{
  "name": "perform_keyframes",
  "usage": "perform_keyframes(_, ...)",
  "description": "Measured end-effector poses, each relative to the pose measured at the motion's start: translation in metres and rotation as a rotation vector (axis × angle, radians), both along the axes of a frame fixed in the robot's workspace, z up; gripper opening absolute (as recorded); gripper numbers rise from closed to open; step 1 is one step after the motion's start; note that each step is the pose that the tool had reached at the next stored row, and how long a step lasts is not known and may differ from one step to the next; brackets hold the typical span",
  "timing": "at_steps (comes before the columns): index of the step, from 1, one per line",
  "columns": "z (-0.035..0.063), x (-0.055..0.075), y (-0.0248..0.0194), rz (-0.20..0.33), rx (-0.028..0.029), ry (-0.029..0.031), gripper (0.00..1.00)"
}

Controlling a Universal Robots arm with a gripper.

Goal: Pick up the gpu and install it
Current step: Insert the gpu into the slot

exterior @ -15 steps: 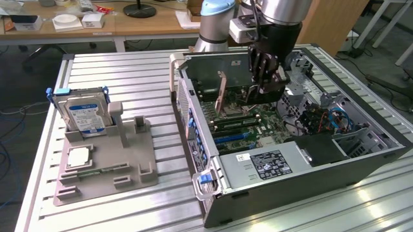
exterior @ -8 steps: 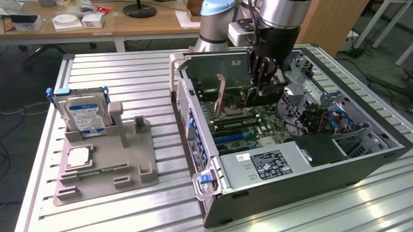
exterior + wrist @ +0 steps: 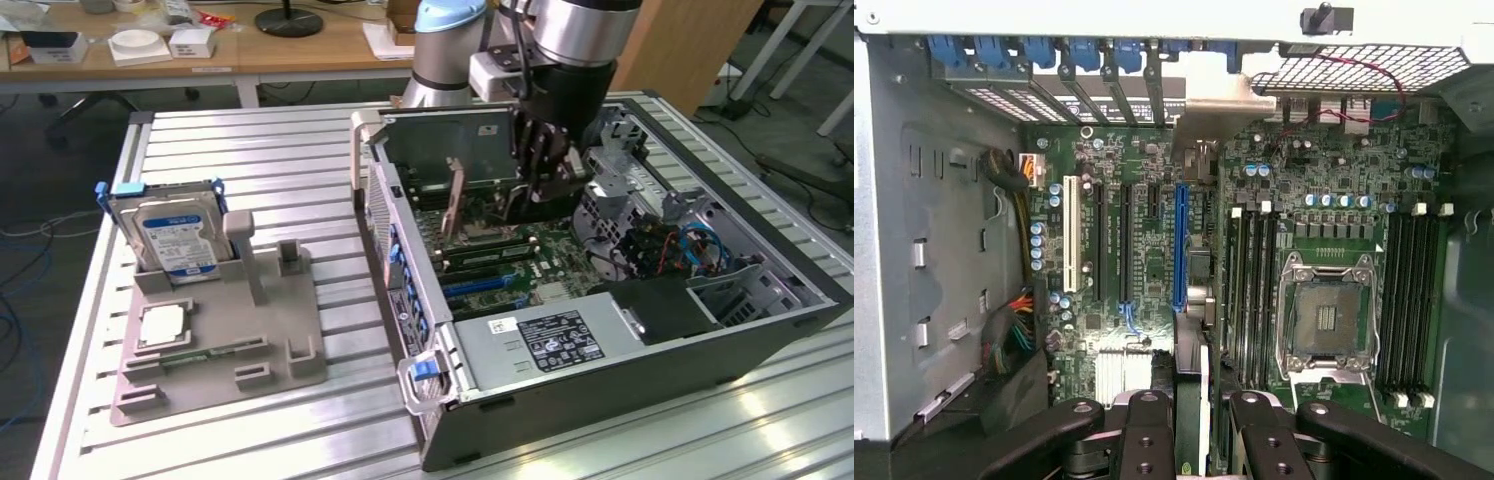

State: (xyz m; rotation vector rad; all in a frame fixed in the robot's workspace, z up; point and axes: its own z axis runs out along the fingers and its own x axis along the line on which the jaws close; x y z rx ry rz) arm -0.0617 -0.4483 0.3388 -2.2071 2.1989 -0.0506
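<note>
From my station I judge the pickup done: the claw (image 3: pixel 534 200) is down inside the open case (image 3: pixel 641 370) and is pinching the gpu (image 3: pixel 457 200) by its top edge, with nothing of it left on the grey holder (image 3: pixel 227 340) out on the surface (image 3: pixel 267 150), where the hard drive (image 3: pixel 171 235) stands. What is left, as far as I can read it, is the seating itself. In the wrist view the gpu (image 3: pixel 1194 390) sits edge-on between the claw (image 3: pixel 1199 440) fingers, running lengthwise toward the rear slots of the case and just beside the long blue slot (image 3: pixel 1179 245) on the board (image 3: pixel 1144 250). I cannot tell whether its lower edge has entered a slot or hangs just above the board. The card stands upright on its long edge, thin and flat, showing me a brownish metal end bracket in the exterior view, facing that view's left. A bright silver piece (image 3: pixel 1219 100) at the rear of the case in the wrist view looks like that same bracket, though I would not swear to it.
</note>
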Motion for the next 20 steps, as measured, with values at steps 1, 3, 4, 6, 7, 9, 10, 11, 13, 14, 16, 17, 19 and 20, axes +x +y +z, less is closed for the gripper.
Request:
perform_keyframes(1,-0.0007,0.0,0.0,0.0,0.0001,0.0,0.26)
perform_keyframes(3,-0.0023,-0.001,0.0,0.0,0.0,0.0,0.26)
perform_keyframes(4,-0.0031,-0.001,0.0,0.0,0.0,0.0001,0.26)
perform_keyframes(6,-0.0048,-0.002,0.0,0.0,0.0003,0.0,0.26)
perform_keyframes(7,-0.0054,-0.002,0.0,0.0,0.0004,0.0,0.26)
perform_keyframes(9,-0.0067,-0.003,0.0,0.0,0.0006,0.0,0.26)
perform_keyframes(10,-0.0071,-0.003,0.0,0.0,0.0005,0.0001,0.26)
perform_keyframes(11,-0.0076,-0.003,0.0,0.0,0.0007,0.0,0.26)
perform_keyframes(13,-0.0085,-0.005,0.0,0.0,0.0005,0.0001,0.26)
perform_keyframes(14,-0.0092,-0.006,0.0,0.0,0.0007,0.0,0.26)
perform_keyframes(16,-0.0108,-0.008,0.0,0.0,0.0006,0.0,0.26)
perform_keyframes(17,-0.0136,-0.009,0.0,0.0,0.0006,0.0001,0.26)
perform_keyframes(19,-0.0188,-0.009,0.0,-0.015,0.0007,0.0001,0.26)
perform_keyframes(20,-0.0197,-0.009,0.0,-0.025,0.0007,0.0,0.26)
